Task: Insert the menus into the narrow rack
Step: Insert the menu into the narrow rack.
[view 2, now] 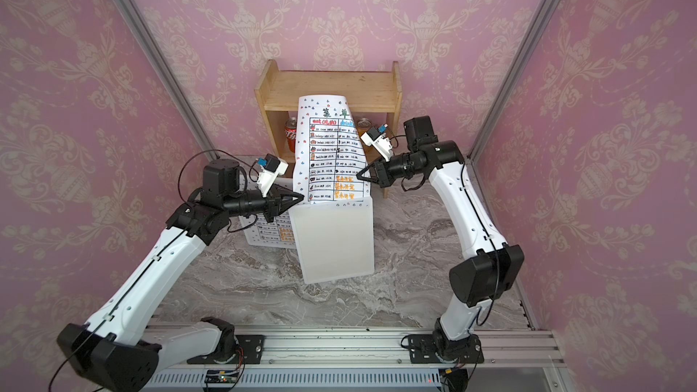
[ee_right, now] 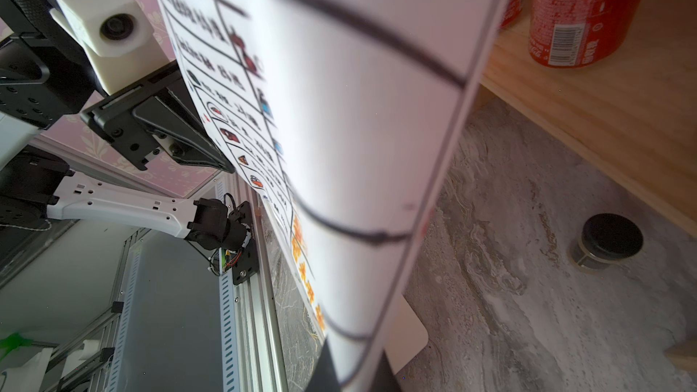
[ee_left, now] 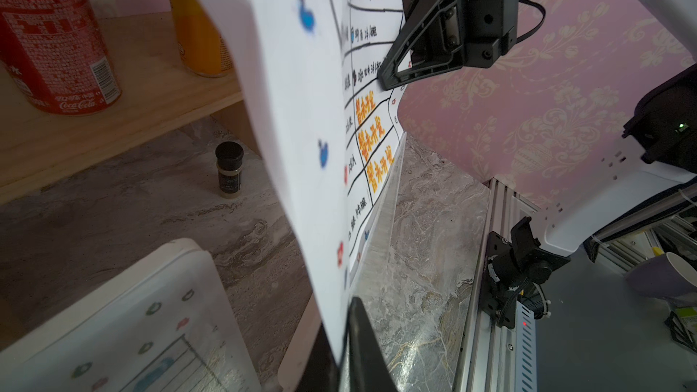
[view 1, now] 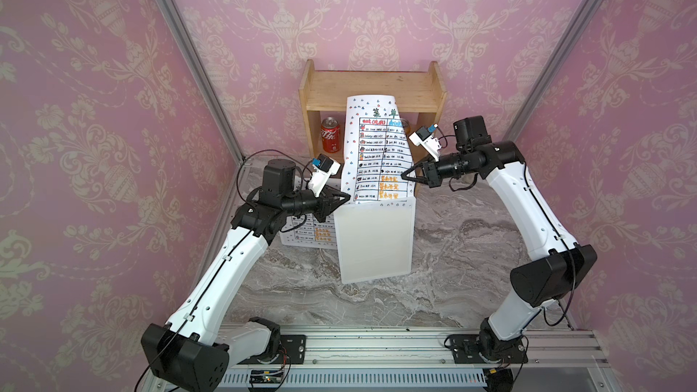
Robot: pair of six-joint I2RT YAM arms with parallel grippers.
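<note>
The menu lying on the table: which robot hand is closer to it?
Left. The left gripper is high above and beside the flat menu, shut on the standing menu. The right gripper grips that sheet's opposite edge, beyond the white rack.

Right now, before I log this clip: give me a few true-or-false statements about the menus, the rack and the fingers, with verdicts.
1. The left gripper and the right gripper each have their fingers shut on a side edge of the upright menu. True.
2. The second menu stands inside the white rack. False: it lies flat on the table beside the rack.
3. A red Coca-Cola can stands on the wooden shelf. True.
4. The upright menu hangs well clear of the rack. False: its lower edge is at the rack's top.
</note>
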